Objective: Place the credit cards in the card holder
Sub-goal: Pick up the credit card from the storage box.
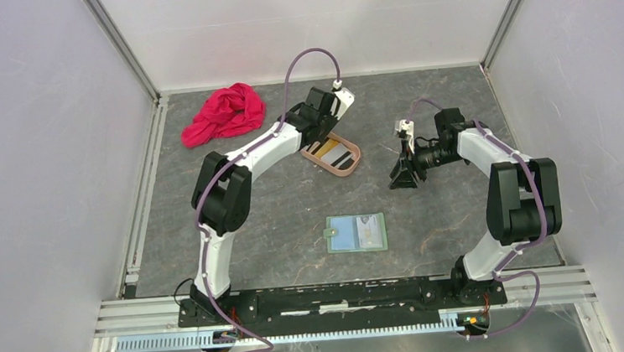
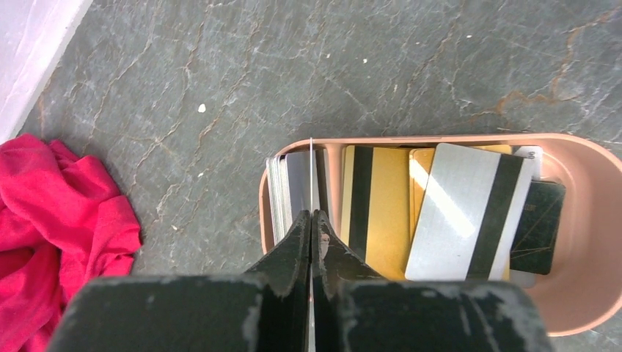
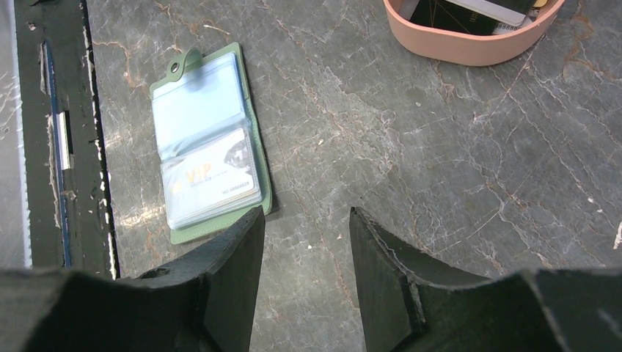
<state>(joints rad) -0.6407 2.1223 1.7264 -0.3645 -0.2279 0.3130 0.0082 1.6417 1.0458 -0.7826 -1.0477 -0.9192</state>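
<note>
My left gripper [image 2: 312, 214] is shut on a thin credit card [image 2: 311, 169] that I see edge-on, standing upright over the left end of a pinkish tray [image 2: 587, 293]. An upright stack of cards [image 2: 281, 192] stands beside it. Lying flat in the tray are a gold striped card [image 2: 378, 213], a grey striped card [image 2: 462, 213] and a dark card [image 2: 539, 227]. The sage-green card holder [image 1: 357, 233] lies open on the table, light blue inside, with a white VIP card [image 3: 213, 180] in one pocket. My right gripper [image 3: 304, 220] hangs open and empty to the right of the holder [image 3: 209, 147].
A red cloth [image 1: 224, 113] is bunched at the back left, close to the tray [image 1: 350, 166]. The tray's rim [image 3: 469, 44] shows at the top of the right wrist view. The black base rail [image 1: 335, 296] runs along the near edge.
</note>
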